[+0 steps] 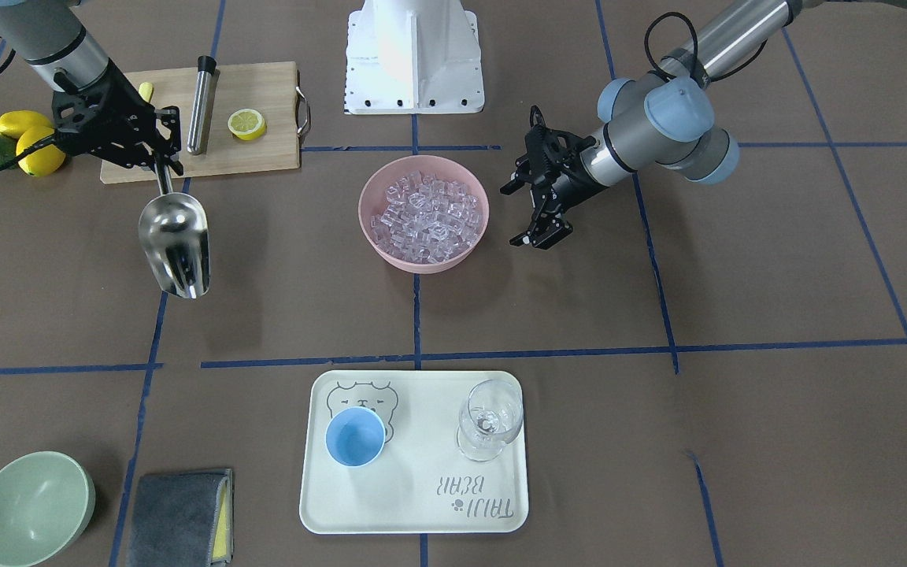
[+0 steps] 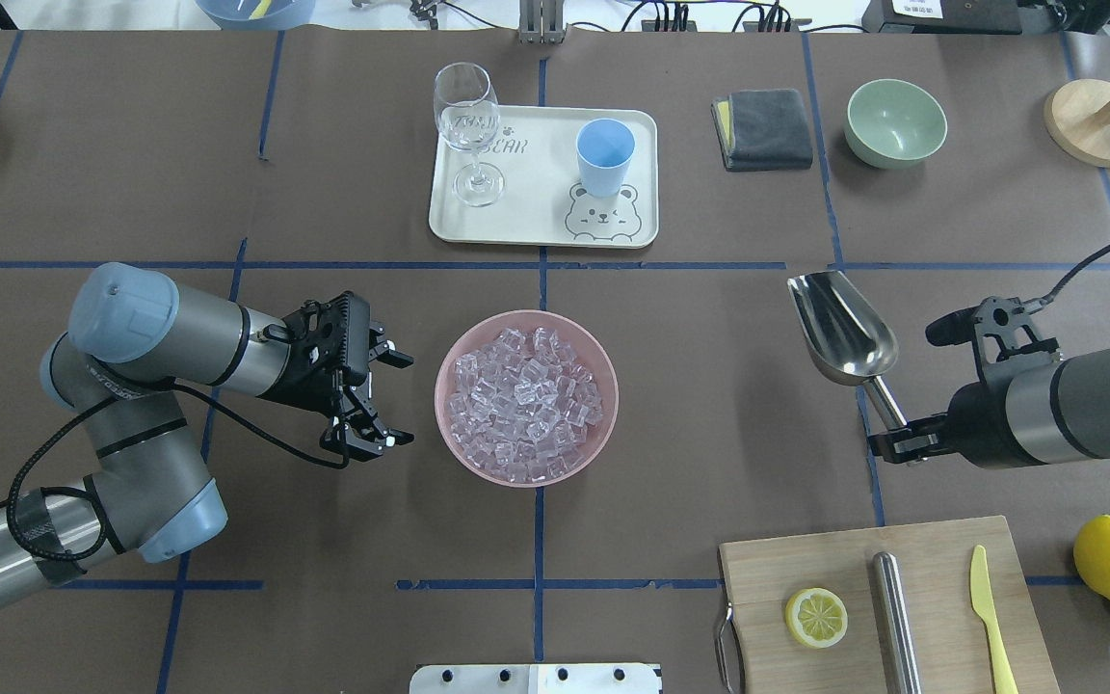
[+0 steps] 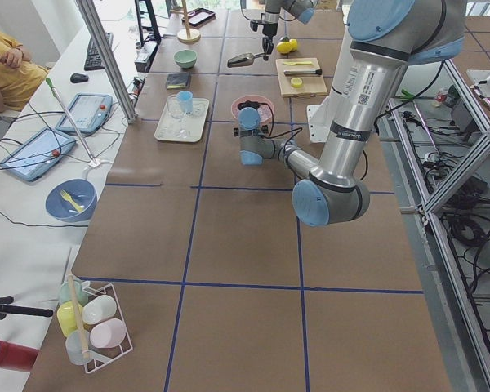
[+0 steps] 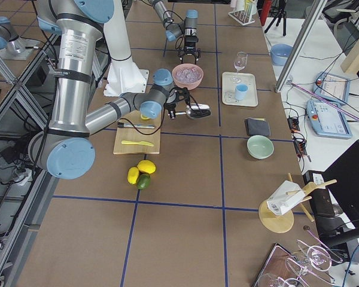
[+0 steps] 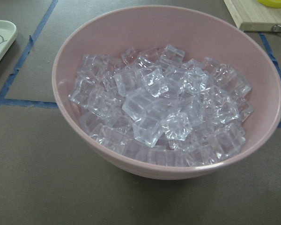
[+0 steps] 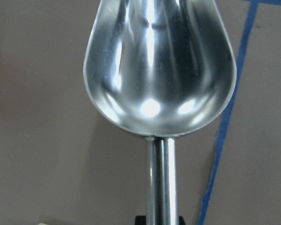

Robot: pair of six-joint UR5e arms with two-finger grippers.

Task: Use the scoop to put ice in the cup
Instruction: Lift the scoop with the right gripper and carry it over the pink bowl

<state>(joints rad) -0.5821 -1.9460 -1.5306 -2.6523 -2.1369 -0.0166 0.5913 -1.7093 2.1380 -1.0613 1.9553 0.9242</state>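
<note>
The ice fills a pink bowl at the table's middle; it also shows in the front view and the left wrist view. The light-blue cup stands empty on a cream tray. My right gripper is shut on the handle of the steel scoop, held empty above the table to the right of the bowl; its trough fills the right wrist view. My left gripper is open and empty, just left of the bowl.
A clear wine glass stands on the tray beside the cup. A grey cloth and a pale-green bowl lie at the far right. A cutting board near the right arm holds a lemon half, a steel cylinder and a yellow knife.
</note>
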